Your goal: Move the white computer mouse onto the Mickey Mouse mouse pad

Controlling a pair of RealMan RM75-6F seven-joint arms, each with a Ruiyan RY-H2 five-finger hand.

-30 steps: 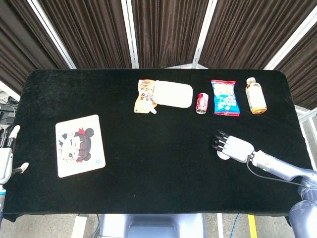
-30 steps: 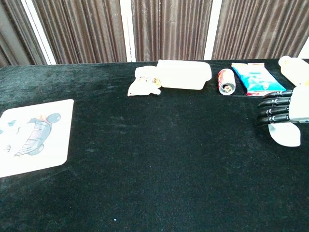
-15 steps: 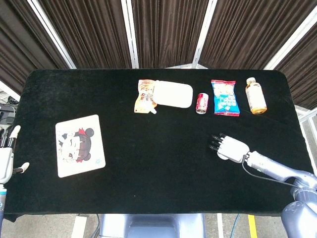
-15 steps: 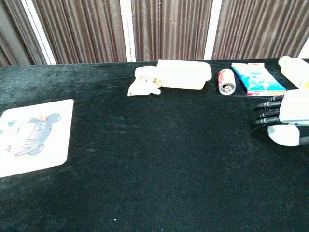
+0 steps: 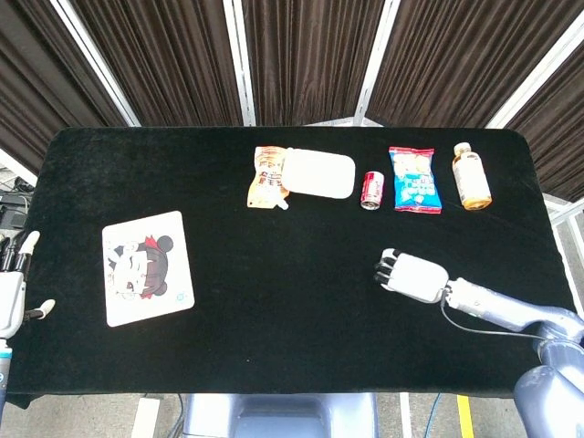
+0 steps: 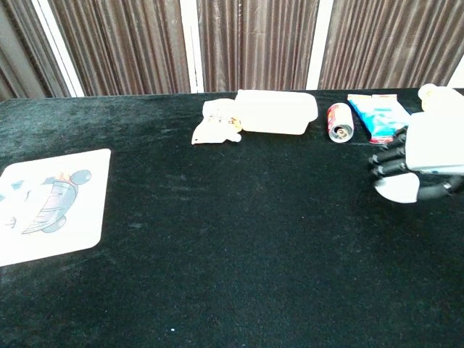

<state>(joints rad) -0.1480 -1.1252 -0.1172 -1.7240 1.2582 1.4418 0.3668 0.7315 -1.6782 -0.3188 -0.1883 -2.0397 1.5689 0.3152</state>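
The Mickey Mouse mouse pad (image 5: 146, 266) lies flat at the table's left, and the chest view shows it at the left edge as the mouse pad (image 6: 47, 203). My right hand (image 5: 408, 274) is over the right half of the table, palm down, and grips the white computer mouse (image 6: 397, 188), which shows under its dark fingers (image 6: 384, 161). From the head view the hand hides most of the mouse. Beside the table's left edge, my left hand (image 5: 11, 292) holds nothing and its fingers are apart.
Along the back stand an orange pouch (image 5: 266, 178), a white box (image 5: 318, 173), a red can (image 5: 372, 190), a blue snack bag (image 5: 414, 180) and a bottle (image 5: 471, 176). Black cloth covers the table (image 5: 274, 274) between hand and pad.
My right hand has moved left with the mouse in its grip, and it sits higher in the chest view. The left hand has stayed where it was.
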